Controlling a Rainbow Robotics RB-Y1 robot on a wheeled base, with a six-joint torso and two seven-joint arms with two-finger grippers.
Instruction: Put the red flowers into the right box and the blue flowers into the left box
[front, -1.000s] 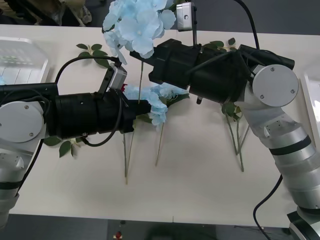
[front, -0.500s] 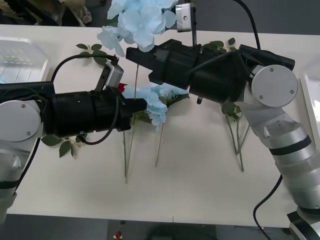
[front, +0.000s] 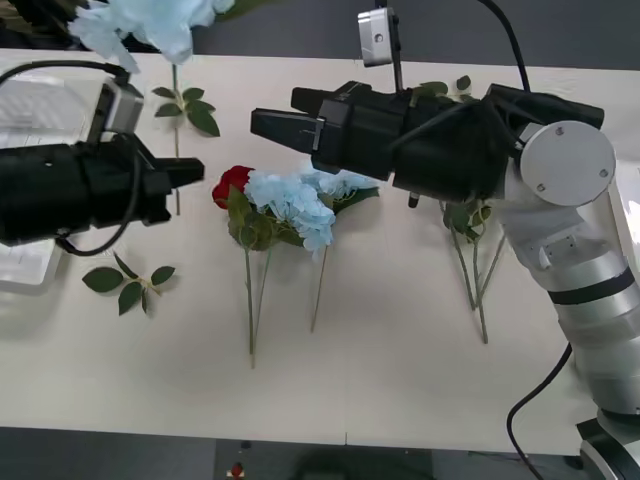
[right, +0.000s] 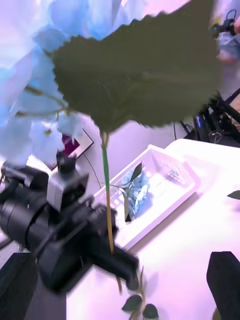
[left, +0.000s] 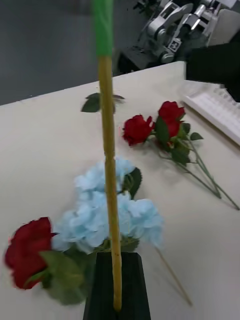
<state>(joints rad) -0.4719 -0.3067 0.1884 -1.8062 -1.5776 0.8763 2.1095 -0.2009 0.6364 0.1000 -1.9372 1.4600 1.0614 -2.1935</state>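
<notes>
My left end effector (front: 190, 172) is closed on the thin stem (left: 111, 210) of a blue flower (front: 150, 22), holding it upright above the left part of the worktop (front: 400, 370), with the pale bloom high at the far edge of the front view. The stem runs straight up between my black fingers in the left wrist view, yellowish below and green higher up. My right end effector (front: 262, 127) hovers just to the right of it, over the middle of the worktop, pointing left; its fingers stand wide open. Below and between the two lie more blue flowers (front: 292, 205) on the worktop, with a red flower (front: 231, 184) touching their left side and their stems pointing toward the near edge. Two more red flowers (left: 155, 125) lie farther right, as the left wrist view shows, near the right box (left: 215, 111). The left box (right: 160, 185) sits at the far left of the worktop, just beside my left arm, and already holds a blue flower (right: 137, 192) with leaves. A loose leaf sprig (front: 125, 285) lies near the left arm, another (front: 188, 105) farther back.
</notes>
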